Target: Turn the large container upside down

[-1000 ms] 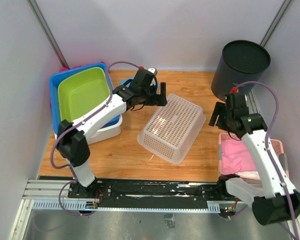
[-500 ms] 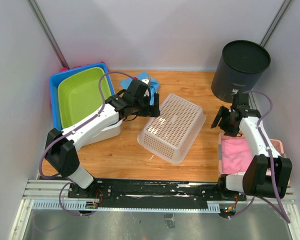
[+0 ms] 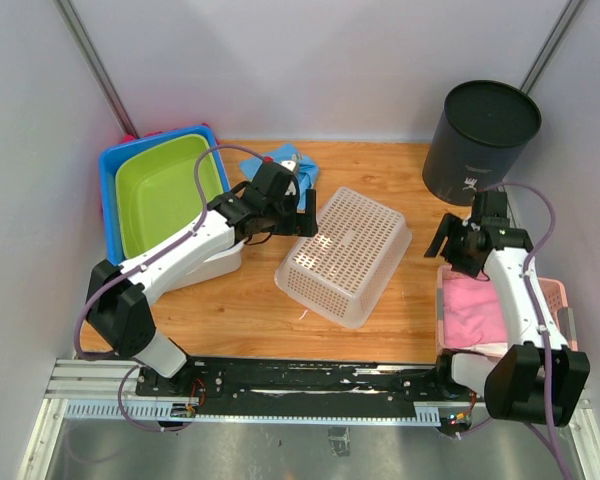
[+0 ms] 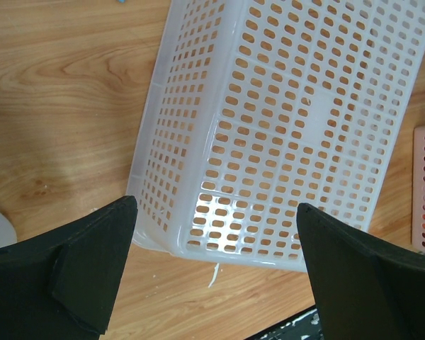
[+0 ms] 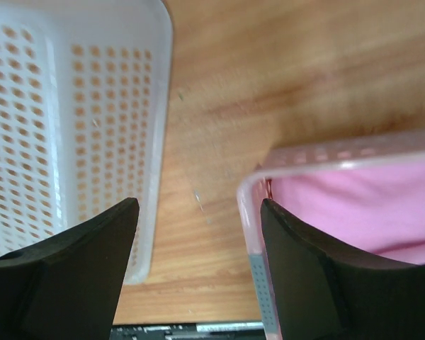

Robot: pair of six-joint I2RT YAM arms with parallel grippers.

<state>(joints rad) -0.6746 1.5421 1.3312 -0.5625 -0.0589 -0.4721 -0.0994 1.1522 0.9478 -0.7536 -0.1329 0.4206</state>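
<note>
On the wooden worktop (image 3: 380, 170), a white perforated basket (image 3: 345, 255) is lying bottom-up.
Black bin (image 3: 480, 130) is standing far right, its white marking unreadable; left tool (image 3: 305, 205) and right tool (image 3: 442, 240) are hovering either side of the basket, both spread open, gripping nothing.
</note>
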